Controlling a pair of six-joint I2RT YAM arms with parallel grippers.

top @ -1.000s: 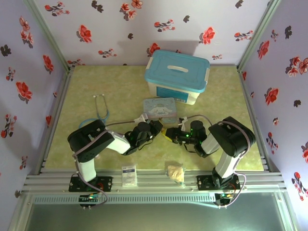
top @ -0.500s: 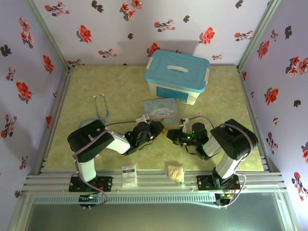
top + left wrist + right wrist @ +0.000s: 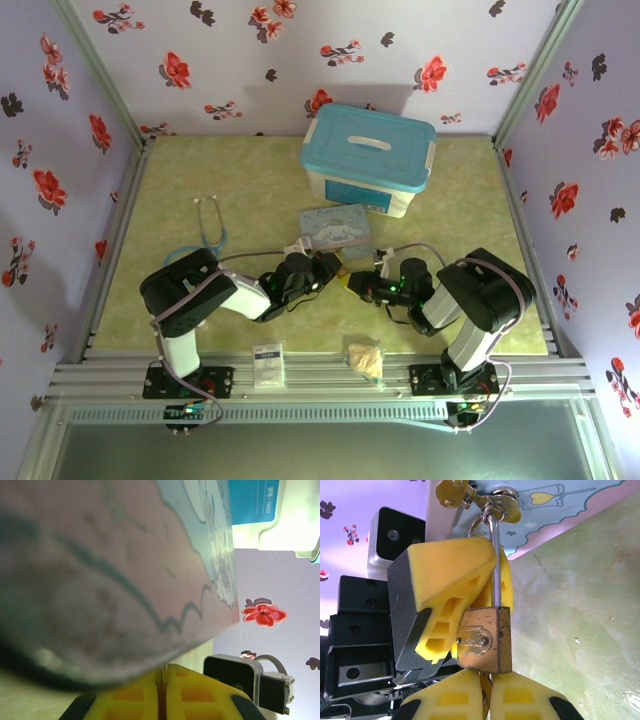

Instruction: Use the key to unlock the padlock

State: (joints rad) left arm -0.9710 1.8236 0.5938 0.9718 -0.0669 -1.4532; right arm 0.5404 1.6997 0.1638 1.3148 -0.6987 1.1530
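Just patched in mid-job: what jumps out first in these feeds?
The brass padlock hangs by its shackle from the clasp of the cartoon tin, centre of the right wrist view, with the right claw shut just beneath it. From above, both arms meet at that tin mid-table, in front of a blue-lidded box.

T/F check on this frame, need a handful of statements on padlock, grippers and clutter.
1. The padlock hangs by its shackle from the latch of the cartoon tin. True.
2. The blue-lidded box has its lid off. False: the lid sits on it.
3. The right gripper is wide open. False: its yellow fingers are pressed together just below the padlock body.
4. In the top view, the stethoscope lies left of the cartoon tin. True.
5. The tan wad sits on the cartoon tin. False: it lies at the near table edge, by the right arm's base.
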